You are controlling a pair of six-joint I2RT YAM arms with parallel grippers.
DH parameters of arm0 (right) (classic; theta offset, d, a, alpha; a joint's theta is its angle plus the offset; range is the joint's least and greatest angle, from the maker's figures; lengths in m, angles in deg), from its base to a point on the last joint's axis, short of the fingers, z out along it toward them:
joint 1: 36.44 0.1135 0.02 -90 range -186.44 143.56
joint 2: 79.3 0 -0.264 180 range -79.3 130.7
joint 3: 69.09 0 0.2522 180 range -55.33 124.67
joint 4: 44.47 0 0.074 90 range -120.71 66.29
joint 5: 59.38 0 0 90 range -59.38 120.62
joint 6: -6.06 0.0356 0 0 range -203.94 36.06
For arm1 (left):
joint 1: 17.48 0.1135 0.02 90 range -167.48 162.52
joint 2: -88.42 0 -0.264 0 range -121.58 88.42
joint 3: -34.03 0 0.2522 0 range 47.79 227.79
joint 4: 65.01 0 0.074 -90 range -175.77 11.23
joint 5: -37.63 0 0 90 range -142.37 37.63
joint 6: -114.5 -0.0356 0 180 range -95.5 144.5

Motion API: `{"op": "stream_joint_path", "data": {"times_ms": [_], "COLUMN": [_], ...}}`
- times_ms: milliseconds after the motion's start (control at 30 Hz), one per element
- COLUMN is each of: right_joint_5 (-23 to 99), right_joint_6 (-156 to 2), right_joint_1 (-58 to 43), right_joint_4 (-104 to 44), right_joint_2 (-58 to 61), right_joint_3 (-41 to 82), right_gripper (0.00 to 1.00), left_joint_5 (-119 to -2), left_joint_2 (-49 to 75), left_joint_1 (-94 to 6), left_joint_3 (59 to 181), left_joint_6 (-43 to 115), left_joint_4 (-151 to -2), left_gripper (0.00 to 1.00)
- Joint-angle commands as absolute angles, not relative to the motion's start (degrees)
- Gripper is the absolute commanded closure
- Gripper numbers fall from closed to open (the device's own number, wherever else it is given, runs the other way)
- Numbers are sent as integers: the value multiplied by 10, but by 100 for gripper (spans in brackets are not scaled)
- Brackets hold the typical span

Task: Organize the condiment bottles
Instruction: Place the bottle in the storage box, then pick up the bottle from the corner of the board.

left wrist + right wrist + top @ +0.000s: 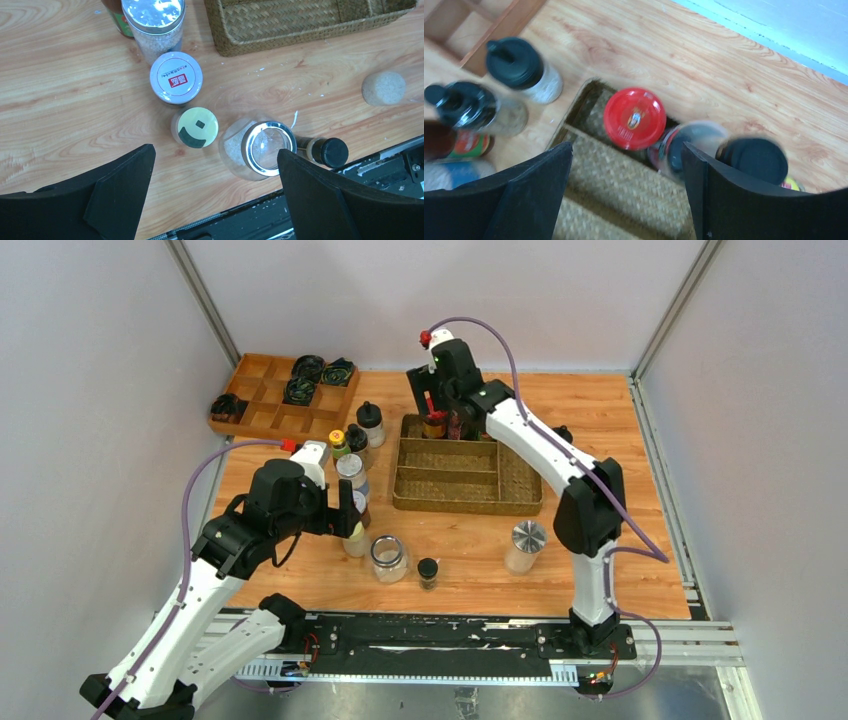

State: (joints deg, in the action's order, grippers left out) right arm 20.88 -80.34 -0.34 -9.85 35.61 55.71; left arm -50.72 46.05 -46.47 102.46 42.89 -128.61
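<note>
My left gripper [342, 514] [215, 162] is open and empty, hovering over the front-left cluster of condiment bottles. Just ahead of its fingertips stand a pale-yellow-capped bottle [197, 127] [355, 538] and a clear silver-rimmed jar [262, 149] [388, 557]. A white-lidded jar [176, 77], a silver-capped jar [153, 15] and a small black-capped bottle [327, 151] stand nearby. My right gripper [435, 405] [626, 155] is open and empty above the woven tray's back-left compartment. There stand a red-capped bottle [634, 118] [433, 420] and a clear black-capped one [754, 160].
The woven divided tray [468, 502] sits mid-table. The wooden compartment box [262, 392] with dark coils is at the back left. More black-capped jars [370, 423] [516, 62] stand left of the tray. A silver-capped shaker [525, 545] stands in front of the tray on the right.
</note>
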Motion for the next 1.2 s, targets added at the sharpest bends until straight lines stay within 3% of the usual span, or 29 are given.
{"op": "stream_joint_path", "data": {"times_ms": [0, 267, 467, 900, 1167], "right_joint_5": [201, 151, 134, 169, 184], "right_joint_6": [-801, -714, -625, -600, -596], "right_joint_1": [47, 247, 340, 387, 406], "right_joint_4": [-73, -4, -4, -37, -65], "right_joint_2": [247, 36, -52, -23, 37], "right_joint_3": [471, 198, 80, 36, 56], "right_gripper": [18, 18, 19, 15, 26], "left_joint_5": [-514, -514, -520, -529, -527], "left_joint_2": [463, 457, 453, 462, 466], "left_joint_1": [-461, -461, -461, -461, -461], "left_joint_3": [1036, 1038, 1038, 1034, 1030], "left_joint_6": [417, 418, 418, 423, 423], "left_joint_4": [-1293, -1293, -1293, -1296, -1299], "left_gripper": [1, 1, 1, 0, 1]}}
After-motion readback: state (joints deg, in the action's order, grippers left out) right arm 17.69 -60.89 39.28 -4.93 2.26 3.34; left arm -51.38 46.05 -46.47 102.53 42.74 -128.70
